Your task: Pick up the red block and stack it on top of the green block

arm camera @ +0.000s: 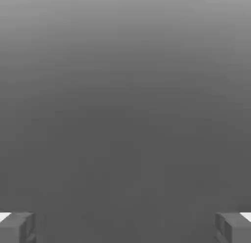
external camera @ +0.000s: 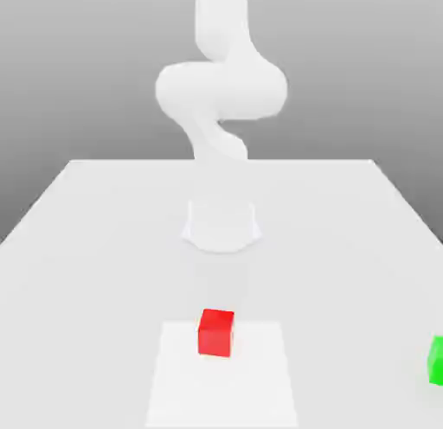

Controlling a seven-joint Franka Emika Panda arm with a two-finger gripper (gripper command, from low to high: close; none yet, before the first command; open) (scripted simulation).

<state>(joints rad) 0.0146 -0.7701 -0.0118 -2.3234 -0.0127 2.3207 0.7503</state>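
Near the middle of the exterior view's width, on the near part of the pale table [external camera: 104,289]: one red block [external camera: 215,333], upright, resting on a white patch [external camera: 225,388] close to that patch's far edge, slightly toward the exterior view's left of its centre line. Far out at the exterior view's right, also on the near part of the table: one green block [external camera: 436,361], partly cut off by the picture's border, lying slightly nearer than the red block and well apart from it. Beyond both blocks: one white robot arm [external camera: 221,90], its base [external camera: 221,228] standing on the table, its bent upper portion rising above the far edge. In the hand view: one gripper [arm camera: 125,230], jaws spread wide, two grey fingers [arm camera: 234,228] well apart, plain grey between them. Background to the exterior view: one grey backdrop [external camera: 69,73], darker toward the table.
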